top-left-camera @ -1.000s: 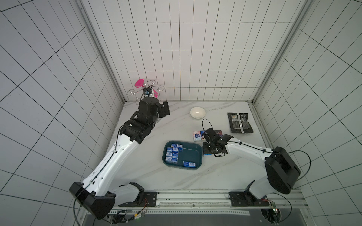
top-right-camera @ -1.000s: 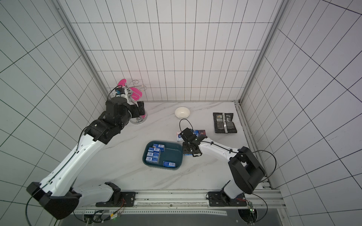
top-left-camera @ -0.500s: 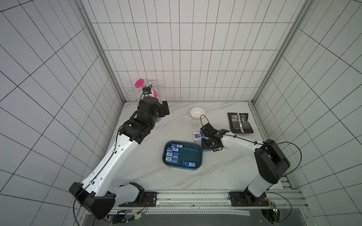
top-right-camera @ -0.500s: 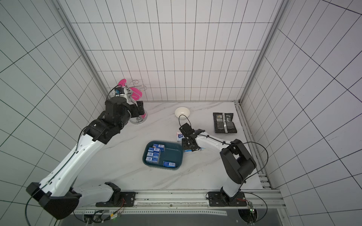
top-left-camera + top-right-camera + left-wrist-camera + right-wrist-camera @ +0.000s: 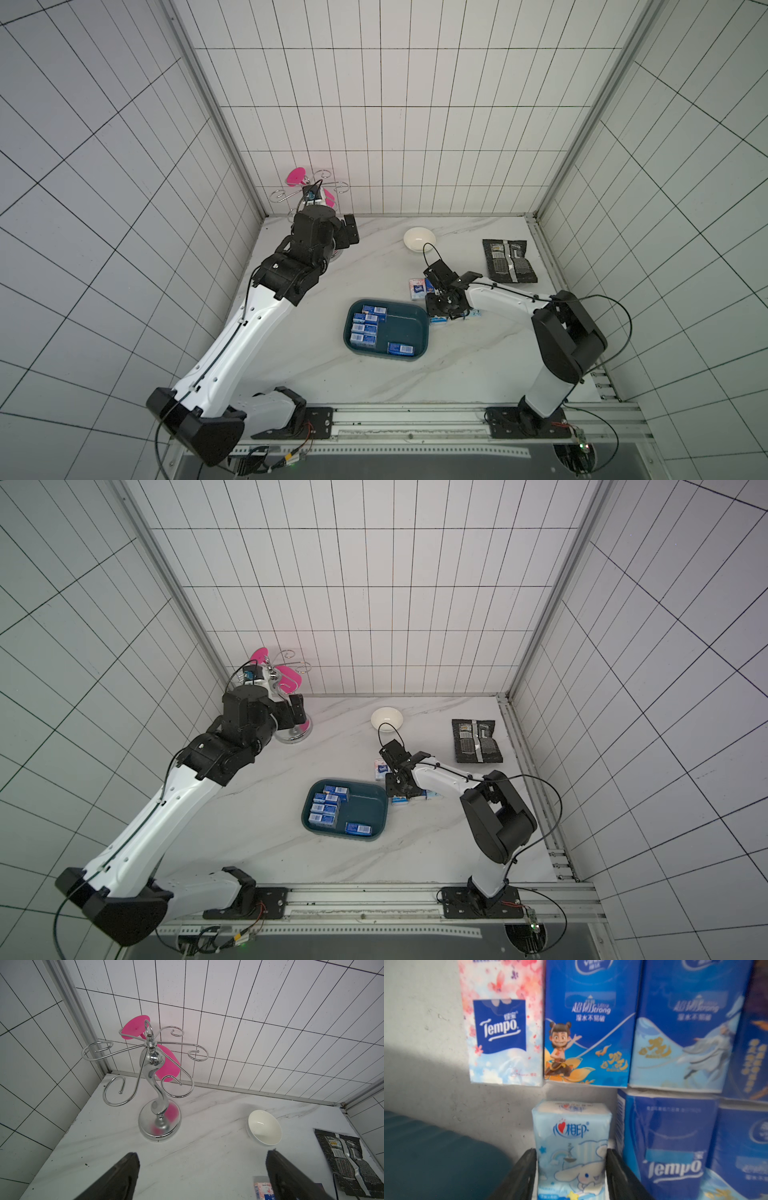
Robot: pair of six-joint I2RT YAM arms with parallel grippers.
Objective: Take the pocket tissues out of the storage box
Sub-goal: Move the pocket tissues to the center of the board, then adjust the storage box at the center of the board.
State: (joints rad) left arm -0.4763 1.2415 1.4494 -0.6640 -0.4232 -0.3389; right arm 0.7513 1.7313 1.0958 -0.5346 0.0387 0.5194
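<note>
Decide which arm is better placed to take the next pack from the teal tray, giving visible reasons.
Right. The right gripper flanks a light-blue pack just beside the storage box; the left gripper hangs open by the chrome stand, far off.

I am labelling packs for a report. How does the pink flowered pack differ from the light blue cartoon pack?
Print: the pink flowered pack shows blossoms and a dark blue logo; the light blue cartoon pack shows a white cartoon animal. State: the pink flowered pack lies free, while the right gripper flanks the light blue cartoon pack. Both are soft packs outside the storage box.
</note>
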